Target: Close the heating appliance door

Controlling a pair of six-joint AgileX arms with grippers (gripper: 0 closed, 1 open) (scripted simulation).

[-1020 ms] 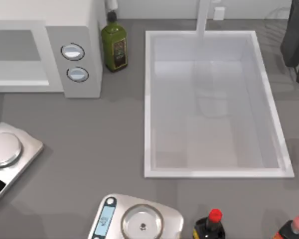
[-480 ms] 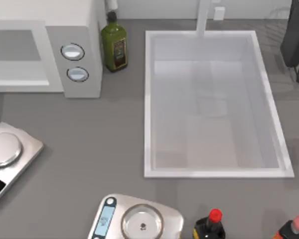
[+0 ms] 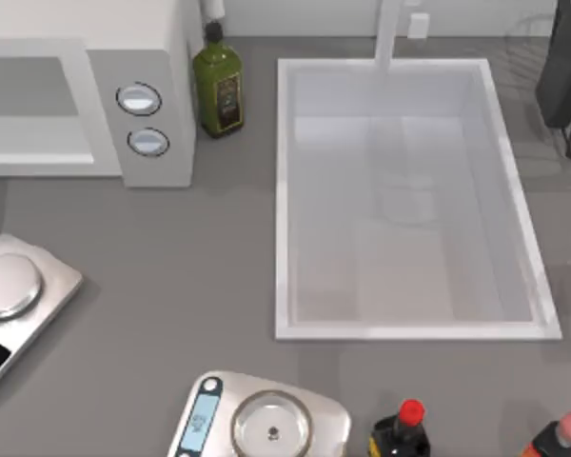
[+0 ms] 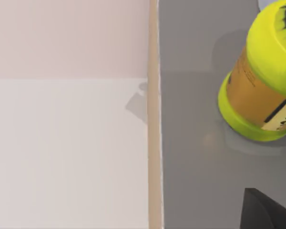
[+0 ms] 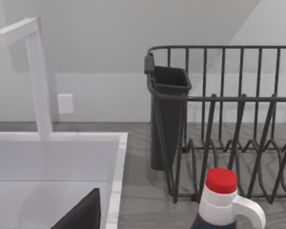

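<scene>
The heating appliance (image 3: 86,105), a white box with a grey panel bearing two round silver knobs (image 3: 139,99), stands at the table's back left. Its front shows a white frame around a grey recess (image 3: 29,88) with a paler strip below. I cannot make out the door itself; the appliance's left part runs past the picture's edge. A dark piece of my left gripper (image 4: 269,212) shows in the left wrist view, over grey counter beside a yellow-green jar (image 4: 260,71). A dark piece of my right gripper (image 5: 81,214) shows in the right wrist view, by the sink's corner.
A green bottle (image 3: 217,81) stands right of the appliance. The white sink (image 3: 284,200) fills the middle right. Two silver scales (image 3: 19,290) (image 3: 266,419) lie front left, red-capped bottles (image 3: 404,428) at the front. A black dish rack (image 5: 229,119) stands back right.
</scene>
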